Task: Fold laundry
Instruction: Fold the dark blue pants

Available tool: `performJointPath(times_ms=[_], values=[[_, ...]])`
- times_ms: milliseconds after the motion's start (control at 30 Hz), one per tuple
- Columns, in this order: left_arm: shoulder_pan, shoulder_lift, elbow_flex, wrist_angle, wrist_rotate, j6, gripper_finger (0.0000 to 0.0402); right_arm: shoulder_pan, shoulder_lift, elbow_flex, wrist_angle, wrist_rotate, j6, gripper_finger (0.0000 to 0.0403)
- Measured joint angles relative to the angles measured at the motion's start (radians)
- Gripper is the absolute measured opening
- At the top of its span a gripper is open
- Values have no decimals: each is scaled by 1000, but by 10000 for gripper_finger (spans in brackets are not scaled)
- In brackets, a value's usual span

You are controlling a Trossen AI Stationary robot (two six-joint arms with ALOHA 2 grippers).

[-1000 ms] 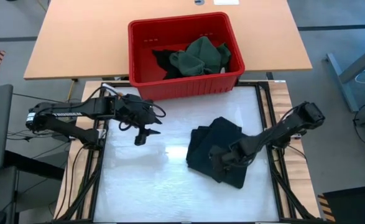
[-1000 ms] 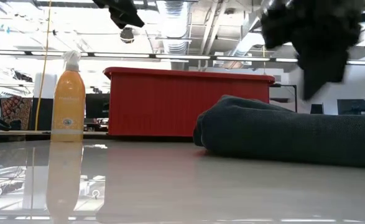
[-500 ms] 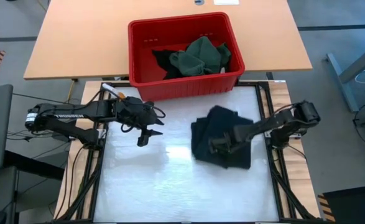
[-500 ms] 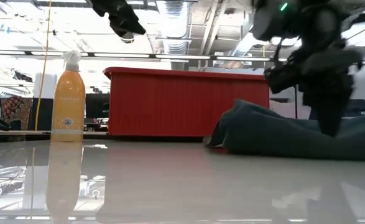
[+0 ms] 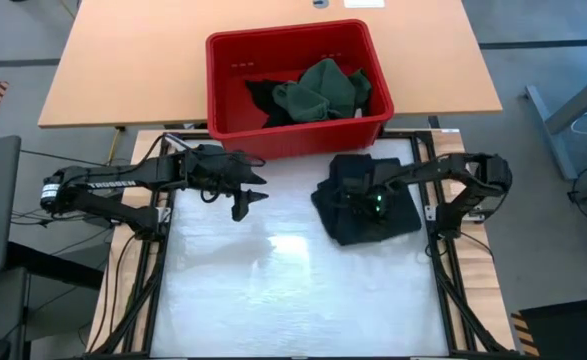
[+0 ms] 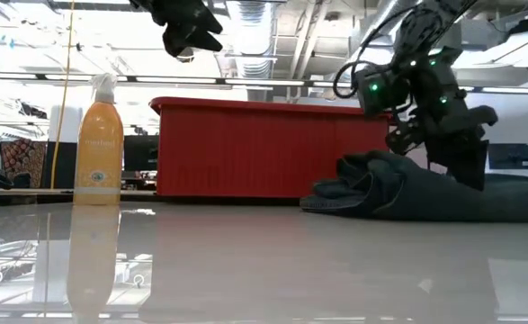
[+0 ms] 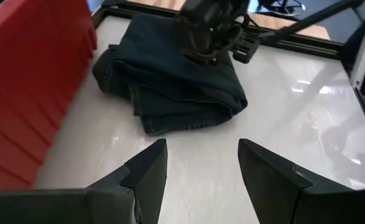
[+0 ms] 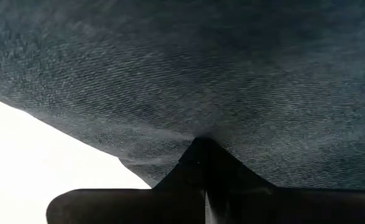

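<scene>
1. My right gripper [image 5: 358,197] is down on the folded dark garment [image 5: 366,203], fingers pressed together. My wrist view shows the shut tips sitting against the cloth with no fold caught between them, so I judge I am pressing on it, not pinching it.

2. That garment lies on the white table [image 5: 273,290] at the far right, just beside the red bin [image 5: 223,95] and close to the table's right rail. It is a thick, uneven bundle of several layers, with stacked fold edges showing along its left side in my left wrist view.

3. My left gripper [image 5: 245,199] hangs above the table to the left of the bundle, well apart from it, fingers spread and holding nothing.

4. More laundry waits in the bin: a green shirt [image 5: 325,88] heaped over darker cloth.

5. How it will handle: the cloth looks like thick, fairly heavy denim. It will sag from any single hold, and the layers can slide over each other on this glossy tabletop, so a push may spread the bundle.

6. Where to take hold: I would pinch at a fold edge or corner, catching all layers at once, and use both grippers at opposite corners for any lift.

7. An orange spray bottle [image 6: 99,139] stands on the table at the back left, clear of the work.
</scene>
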Motion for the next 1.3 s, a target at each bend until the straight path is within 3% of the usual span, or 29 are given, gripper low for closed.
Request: performJointPath(times_ms=[267, 433, 667, 833, 1067, 1300], values=[[0, 0, 0, 4, -21, -61, 186, -60, -153, 144, -49, -12, -36, 16], [0, 0, 0, 12, -56, -75, 186, -60, -236, 175, 119, -21, -49, 16], [0, 0, 0, 7, -102, -63, 186, -68, -108, 174, 341, -148, -105, 16], [0, 0, 0, -20, -106, -67, 186, -90, 23, 174, 439, -152, -131, 16], [-3, 0, 0, -71, -96, -108, 186, -180, 150, 175, 431, -124, -104, 16], [-40, 0, 0, -120, -95, -147, 186, -255, 166, 176, 383, -83, -103, 16]])
